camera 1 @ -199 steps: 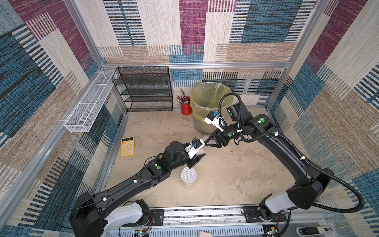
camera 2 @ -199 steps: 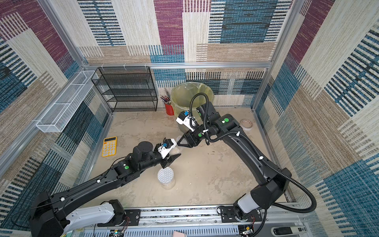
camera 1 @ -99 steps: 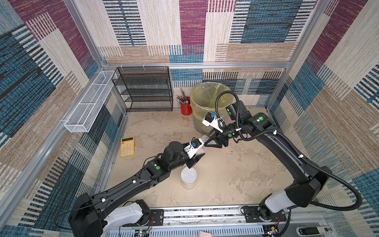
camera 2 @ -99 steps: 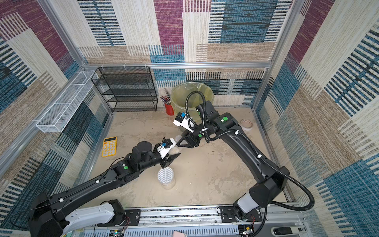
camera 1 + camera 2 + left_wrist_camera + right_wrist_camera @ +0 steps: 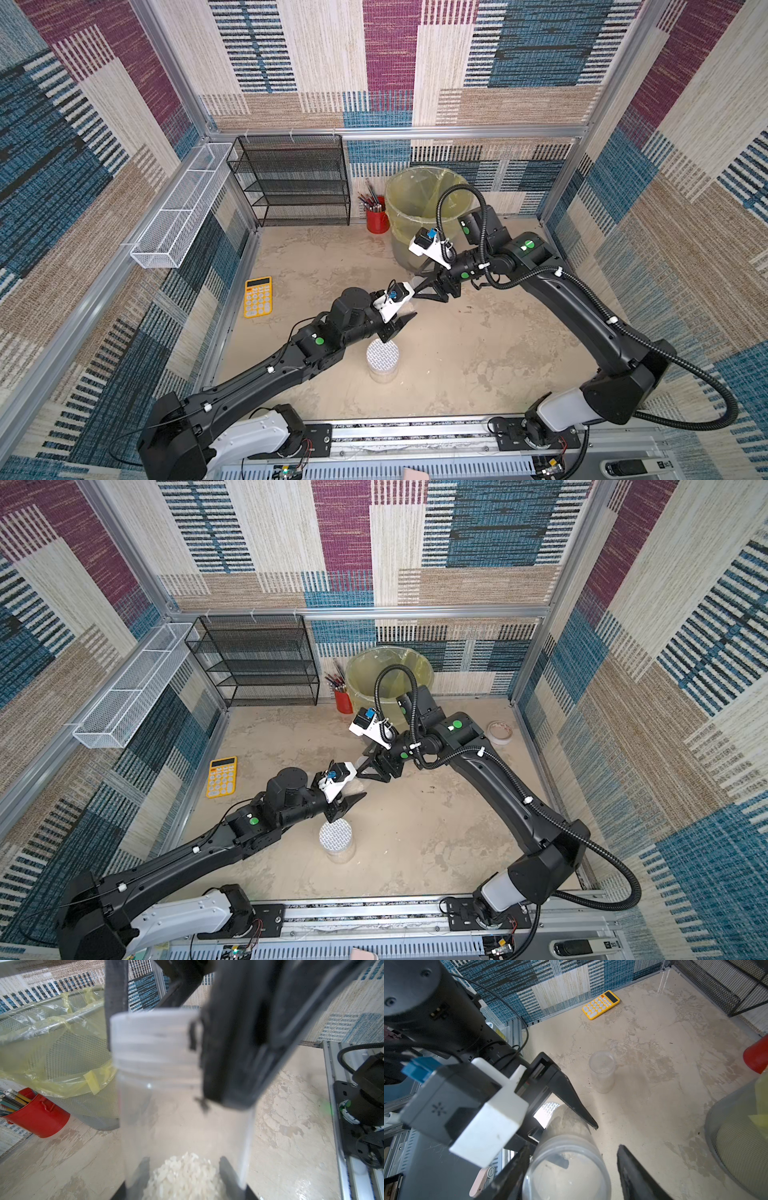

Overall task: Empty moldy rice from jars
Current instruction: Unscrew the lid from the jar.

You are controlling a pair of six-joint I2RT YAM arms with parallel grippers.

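A mottled beige tabletop (image 5: 478, 353) seen from above, boxed in by woven wall panels (image 5: 390, 54) of blue, maroon and tan. Along the near edge runs a metal rail (image 5: 415, 434) that carries the black left arm (image 5: 270, 374) and right arm (image 5: 582, 307). Farther in, a yellow calculator (image 5: 258, 296) lies flat near the left wall. At the back stand a red cup (image 5: 377, 219) of pencils, a mesh bin (image 5: 401, 253) just beside it lined with a yellow bag (image 5: 415, 187), and a black wire rack (image 5: 299, 178). A white wire basket (image 5: 178, 208) hangs on the left wall. In a top view, a tape roll (image 5: 498, 731) lies by the right wall.

Nearest the rail, the grid-lidded jar (image 5: 382, 357) stands upright on the tabletop, clear with a white patterned top. Just beyond it, mid-table and off the surface, the left gripper (image 5: 404, 318) is clamped on the base of the held jar (image 5: 182, 1105), which is clear and points its lid toward the right arm. Pale whitish rice (image 5: 182, 1176) is heaped at the gripped end. The right gripper (image 5: 573, 1146) straddles the clear lid (image 5: 153, 1036) with jaws spread, one finger apart from it. In the right wrist view, a small jar (image 5: 602, 1070) stands upright between the grippers and the calculator, with a little pale material inside.
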